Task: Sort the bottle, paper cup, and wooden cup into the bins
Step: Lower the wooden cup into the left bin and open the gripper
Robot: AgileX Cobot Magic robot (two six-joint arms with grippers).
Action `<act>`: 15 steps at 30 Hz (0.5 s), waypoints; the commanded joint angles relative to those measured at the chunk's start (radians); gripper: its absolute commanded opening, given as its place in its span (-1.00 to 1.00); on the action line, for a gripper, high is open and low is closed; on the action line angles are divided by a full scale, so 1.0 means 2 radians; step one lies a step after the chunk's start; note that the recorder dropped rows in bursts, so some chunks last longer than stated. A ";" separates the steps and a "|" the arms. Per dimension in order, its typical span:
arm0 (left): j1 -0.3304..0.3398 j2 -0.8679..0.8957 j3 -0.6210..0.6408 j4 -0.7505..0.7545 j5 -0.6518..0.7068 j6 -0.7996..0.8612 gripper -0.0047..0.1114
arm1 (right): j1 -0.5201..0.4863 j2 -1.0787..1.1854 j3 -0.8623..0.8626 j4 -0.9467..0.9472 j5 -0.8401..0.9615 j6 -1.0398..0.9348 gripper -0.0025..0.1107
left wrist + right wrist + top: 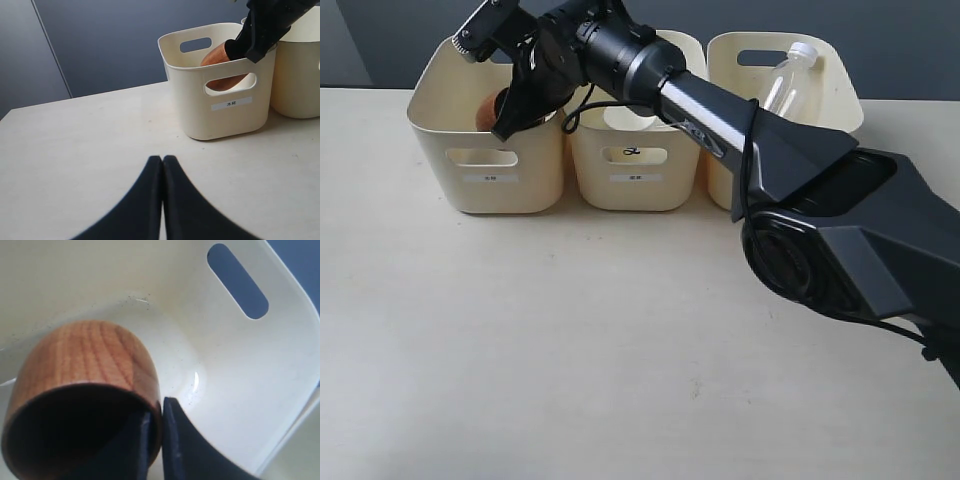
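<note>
My right arm reaches across into the left bin [490, 190], and its gripper [156, 416] is shut on the rim of the wooden cup [85, 365], one finger inside the cup and one outside. The cup hangs tilted inside that bin [235, 365], showing brown in the exterior view as the wooden cup [485, 110] and through the handle slot as the wooden cup [220, 55]. The clear bottle [785, 80] leans in the right bin [840, 110]. The paper cup is in the middle bin. My left gripper [162, 161] is shut and empty, high over the table in front of the left bin [220, 115].
The middle bin [635, 180] stands between the other two, its inside partly hidden by my right arm [700, 110]. All three bins line the table's far edge. The right arm's dark base [850, 240] fills the right side.
</note>
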 commanded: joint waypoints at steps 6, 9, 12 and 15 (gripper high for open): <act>-0.002 -0.002 0.001 -0.001 0.001 -0.001 -0.92 | -0.003 -0.002 -0.003 0.012 -0.010 -0.002 -0.97; -0.002 -0.002 0.001 -0.001 0.001 -0.001 -0.92 | -0.003 -0.002 -0.003 0.017 -0.009 -0.002 -0.97; -0.002 -0.002 0.001 -0.001 0.001 -0.001 -0.92 | -0.003 -0.002 -0.003 0.021 -0.009 -0.002 -0.83; -0.002 -0.002 0.001 -0.001 0.001 -0.001 -0.92 | -0.003 -0.002 -0.003 0.022 -0.009 -0.002 -0.52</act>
